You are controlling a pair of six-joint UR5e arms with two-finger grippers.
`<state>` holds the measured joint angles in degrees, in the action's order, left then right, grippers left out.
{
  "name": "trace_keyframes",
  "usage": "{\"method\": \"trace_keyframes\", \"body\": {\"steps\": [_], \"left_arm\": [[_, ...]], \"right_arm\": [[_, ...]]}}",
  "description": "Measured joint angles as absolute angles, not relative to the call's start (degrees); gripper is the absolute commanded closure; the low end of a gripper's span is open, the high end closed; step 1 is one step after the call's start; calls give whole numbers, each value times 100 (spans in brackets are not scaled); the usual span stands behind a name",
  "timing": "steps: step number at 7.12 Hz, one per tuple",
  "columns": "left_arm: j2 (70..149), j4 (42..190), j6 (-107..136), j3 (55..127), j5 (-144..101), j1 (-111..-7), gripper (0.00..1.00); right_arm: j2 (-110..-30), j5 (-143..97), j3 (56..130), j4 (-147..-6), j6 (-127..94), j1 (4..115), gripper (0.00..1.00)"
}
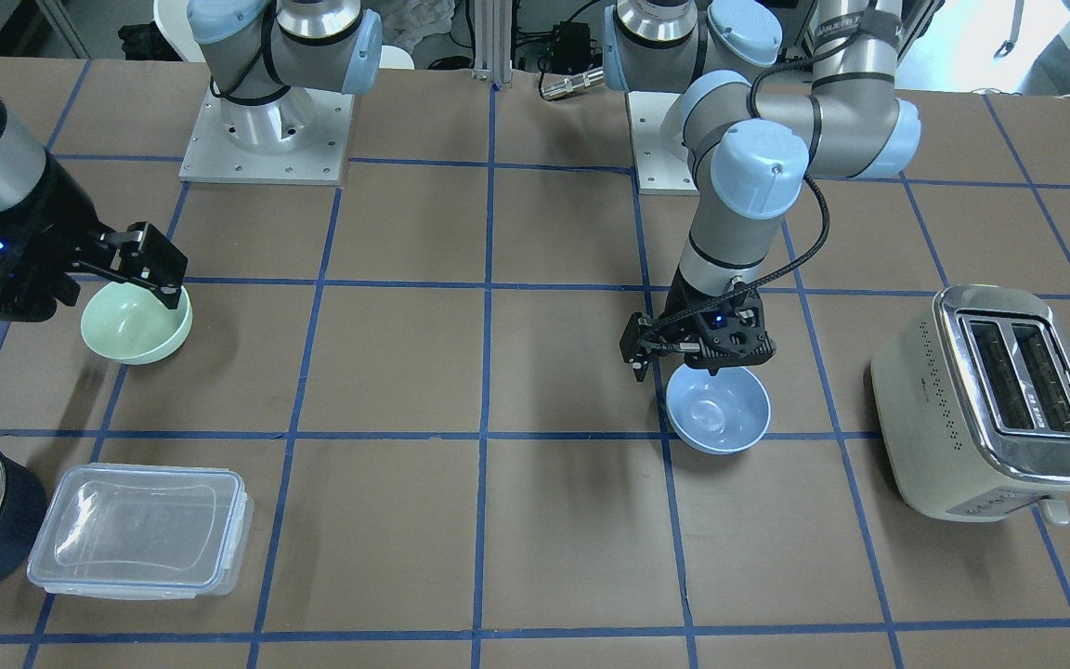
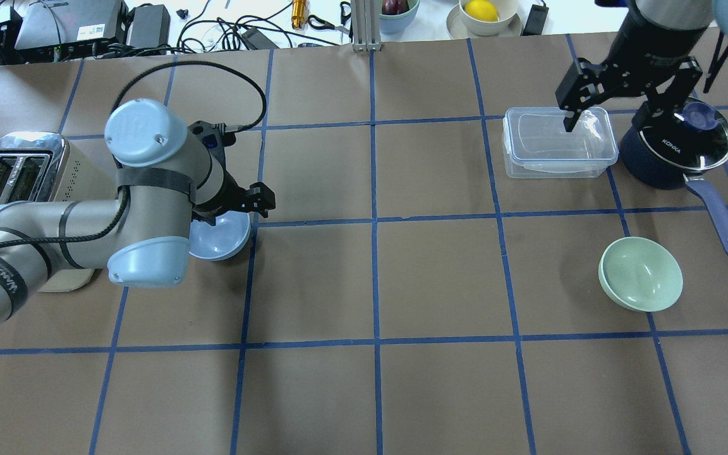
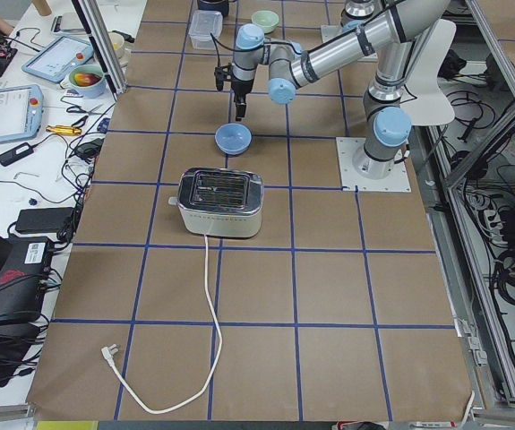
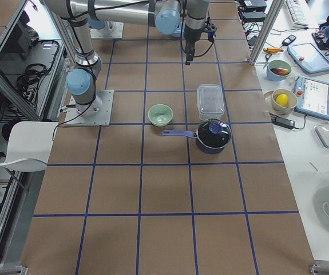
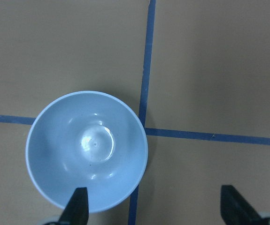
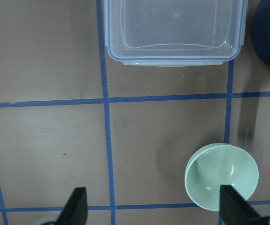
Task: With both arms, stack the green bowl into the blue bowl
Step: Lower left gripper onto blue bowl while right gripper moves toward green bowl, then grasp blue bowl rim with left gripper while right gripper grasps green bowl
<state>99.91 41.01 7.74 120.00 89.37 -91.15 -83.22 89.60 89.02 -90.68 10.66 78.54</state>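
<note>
While left jaws gape over blue bowl, right jaws gape above green bowl

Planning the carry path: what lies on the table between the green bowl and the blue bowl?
Nothing: in the overhead view, only bare taped table separates the green bowl from the blue bowl.
</note>
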Motion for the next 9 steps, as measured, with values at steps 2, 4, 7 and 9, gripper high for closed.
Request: {"method": "trace_keyframes", "body": {"steps": [2, 4, 7, 9], "left_arm": [[10437, 3566, 811, 12222, 8932, -9193, 100], [10598, 3381, 873, 12220, 8957, -9331, 100], [10590, 3477, 934, 11849, 9059, -9429, 100], [10632, 3818, 1737, 11410, 9063, -9997, 100]], "right_arm": [[-8316, 8974, 9860, -9862, 2236, 6998, 0], [-8301, 8964, 10931, -11099, 3039, 6167, 0], [-8126, 9109, 11829, -12076, 3524, 5729, 29], [-7973, 9330, 11908, -12106, 3704, 5708, 64]]}}
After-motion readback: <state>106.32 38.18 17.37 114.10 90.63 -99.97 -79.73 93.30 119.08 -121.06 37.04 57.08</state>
